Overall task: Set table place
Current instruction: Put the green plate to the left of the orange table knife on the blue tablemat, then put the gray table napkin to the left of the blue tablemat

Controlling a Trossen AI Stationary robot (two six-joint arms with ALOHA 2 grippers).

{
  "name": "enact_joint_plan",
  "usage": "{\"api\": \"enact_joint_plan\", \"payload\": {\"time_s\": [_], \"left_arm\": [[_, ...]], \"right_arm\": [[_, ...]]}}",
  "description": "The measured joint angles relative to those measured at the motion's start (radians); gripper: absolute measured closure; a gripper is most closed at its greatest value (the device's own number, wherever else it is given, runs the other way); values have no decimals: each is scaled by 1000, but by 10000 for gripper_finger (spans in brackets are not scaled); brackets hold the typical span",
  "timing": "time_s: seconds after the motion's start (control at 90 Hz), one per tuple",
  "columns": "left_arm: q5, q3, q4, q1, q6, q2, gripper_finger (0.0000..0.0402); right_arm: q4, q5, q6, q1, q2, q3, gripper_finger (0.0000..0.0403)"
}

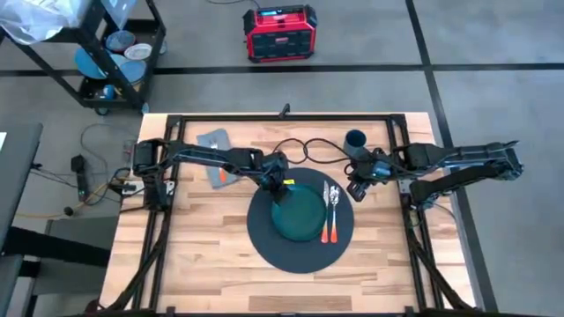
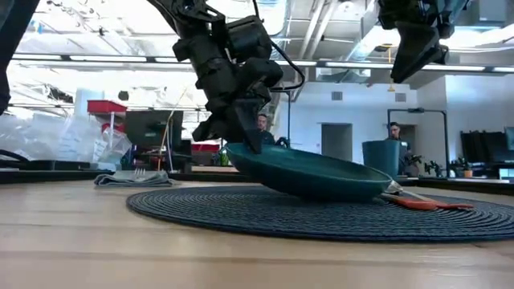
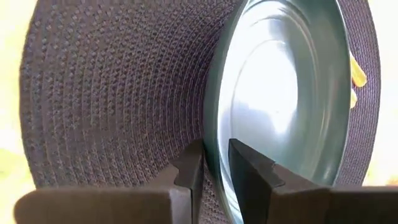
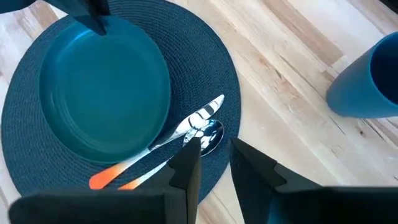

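From above, the large rectangular light wood table (image 1: 203,229) carries the large flat round dark grey woven mat (image 1: 264,242) near its middle; a smaller round dark green plate (image 1: 300,216) lies on the mat, and orange-handled cutlery (image 1: 330,216) rests on the mat at the plate's right edge; the left gripper (image 1: 280,189) sits at the plate's far rim; the right gripper (image 1: 359,187) hangs over bare wood beside the mat, near a dark blue cup (image 1: 355,139); a grey cloth (image 1: 214,139) lies at the far left.

At table height, the plate (image 2: 313,172) is tilted, its left rim lifted off the mat (image 2: 321,215) in the left gripper (image 2: 241,128); the right gripper (image 2: 416,56) hangs high above the table.

In the left wrist view, the fingers (image 3: 189,171) are clamped on the plate's rim (image 3: 214,124), one either side.

In the right wrist view, the fingers (image 4: 189,162) stand apart, holding nothing, above the mat's edge (image 4: 217,81) and the cutlery (image 4: 193,127).
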Motion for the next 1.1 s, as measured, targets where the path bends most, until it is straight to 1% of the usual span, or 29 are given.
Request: {"api": "enact_joint_plan", "payload": {"time_s": [0.178,0.3,0.456,0.578,0.633,0.7,0.811,0.878,0.989,1.056,1.1], "left_arm": [[-8,0,0,13,84,0,343],[-10,0,-5,20,135,0,343],[-16,0,-36,22,210,0,343],[-39,0,-86,22,255,0,343],[-62,0,-127,23,278,-1,343],[-114,0,-198,25,309,-1,343],[-244,-1,-367,39,391,-1,342],[-309,-16,-418,54,462,-2,341],[-322,-61,-438,97,519,-4,333],[-321,-80,-440,126,519,-12,325],[-301,-89,-442,146,504,-27,316]], "right_arm": [[1,3,74,0,0,0,330],[2,36,120,0,0,0,330],[2,75,178,0,0,0,330],[2,83,191,0,0,0,330],[1,84,192,0,0,0,330],[1,84,192,0,0,0,330],[0,84,192,0,0,0,330],[-1,84,192,0,0,0,330],[-1,85,190,0,0,0,330],[-9,85,190,0,0,0,330],[-15,85,190,0,0,0,330]]}}
